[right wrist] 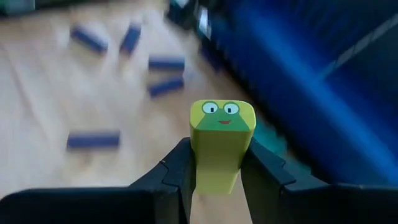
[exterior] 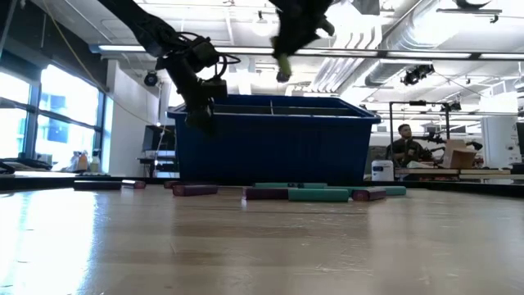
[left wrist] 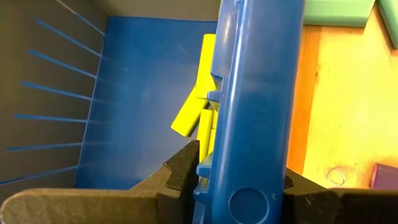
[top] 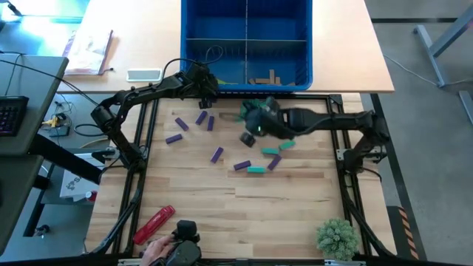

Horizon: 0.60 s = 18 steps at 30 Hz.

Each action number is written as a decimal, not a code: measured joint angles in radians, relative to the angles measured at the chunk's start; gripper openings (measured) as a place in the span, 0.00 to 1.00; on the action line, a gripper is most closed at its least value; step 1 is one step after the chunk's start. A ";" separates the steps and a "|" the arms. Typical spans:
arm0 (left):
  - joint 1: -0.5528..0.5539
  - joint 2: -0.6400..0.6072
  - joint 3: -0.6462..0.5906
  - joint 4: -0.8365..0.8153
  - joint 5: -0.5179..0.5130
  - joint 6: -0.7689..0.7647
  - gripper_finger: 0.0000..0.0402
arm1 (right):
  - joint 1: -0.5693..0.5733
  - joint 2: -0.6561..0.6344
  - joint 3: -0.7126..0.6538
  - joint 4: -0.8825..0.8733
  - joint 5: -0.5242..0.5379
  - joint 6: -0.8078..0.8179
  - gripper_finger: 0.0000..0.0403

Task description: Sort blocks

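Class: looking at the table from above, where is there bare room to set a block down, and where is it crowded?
Free: the bare wood between the red tool and the plant. Crowded: the strip before the blue bin, strewn with purple and teal blocks.

Right hand [right wrist: 216, 167] grips lime block [right wrist: 220, 146] (frog face).

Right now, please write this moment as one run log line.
left hand: astride blue bin wall | right hand: holds lime block, raised | purple blocks: on table
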 joint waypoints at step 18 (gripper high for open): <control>-0.001 0.000 0.000 0.002 -0.022 -0.009 0.20 | -0.313 0.114 -0.001 0.727 -0.230 -0.334 0.21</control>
